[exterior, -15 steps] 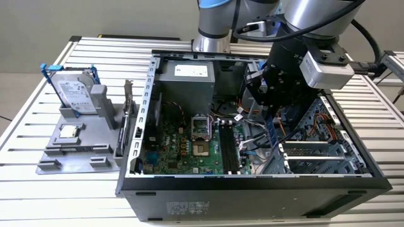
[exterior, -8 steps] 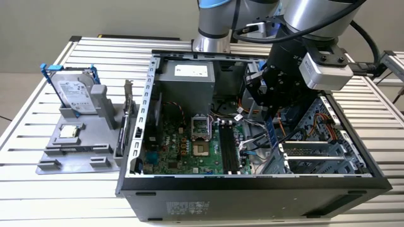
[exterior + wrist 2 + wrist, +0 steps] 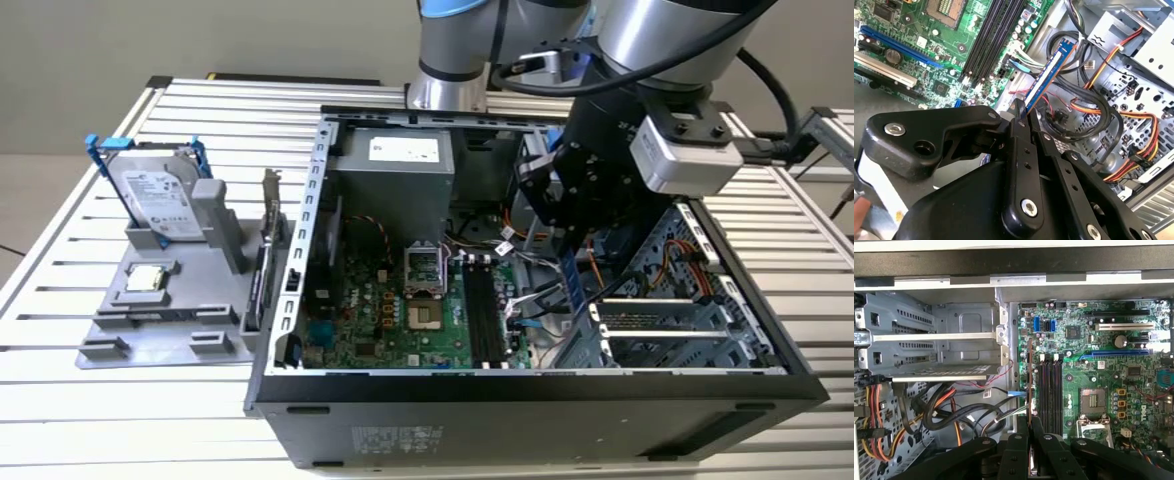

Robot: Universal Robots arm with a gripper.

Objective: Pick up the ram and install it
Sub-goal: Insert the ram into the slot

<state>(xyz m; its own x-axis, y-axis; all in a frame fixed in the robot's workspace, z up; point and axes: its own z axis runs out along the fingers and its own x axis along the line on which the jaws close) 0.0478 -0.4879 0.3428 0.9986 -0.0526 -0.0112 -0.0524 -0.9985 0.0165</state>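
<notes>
Ram, a slim blue stick, gripped by black fingers.

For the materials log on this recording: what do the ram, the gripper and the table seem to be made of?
The ram looks like circuit-board laminate with a smooth blue face. The gripper, shut on the ram, is matte black, either plastic or coated metal, with silver bolt heads. The table seems to be bare aluminium, going by its silvery, ribbed slats.
</notes>
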